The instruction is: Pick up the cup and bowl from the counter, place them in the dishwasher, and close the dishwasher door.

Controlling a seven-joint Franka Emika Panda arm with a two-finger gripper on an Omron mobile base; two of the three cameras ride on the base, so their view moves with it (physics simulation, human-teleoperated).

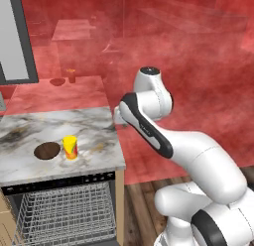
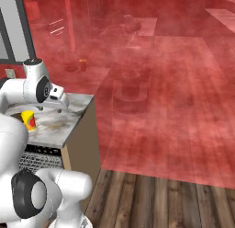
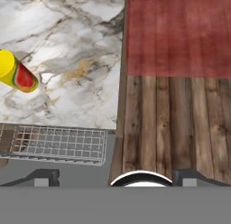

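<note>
Cup, small bright yellow tumbler with red and green marks, stands upright on the bench, a white-grey marble slab with dark and golden veins and a tan wooden edge. Bowl, small shallow round dark brown, sits just beside the cup at its 9 o'clock in the left base view, apart from it as far as I can tell. Both are near the front edge of the bench.

Dishwasher, built-in with black control strip and silver wire rack, is open directly below the bench at 6 o'clock of the cup; rack looks bare in the part that shows. Door panel itself can't be made out here.

Tool, 2 dark finger tips spread wide, holds nothing. In the hand view it looks down over the bench's corner and the dark wood plank floor, with the cup at 10 o'clock, well apart.

Progress, judged: 0 of 3 steps done. Cup and bowl are both unpicked, nothing is loaded, the dishwasher isn't shut. Next likely: swing the tool toward the cup, come down around it.
</note>
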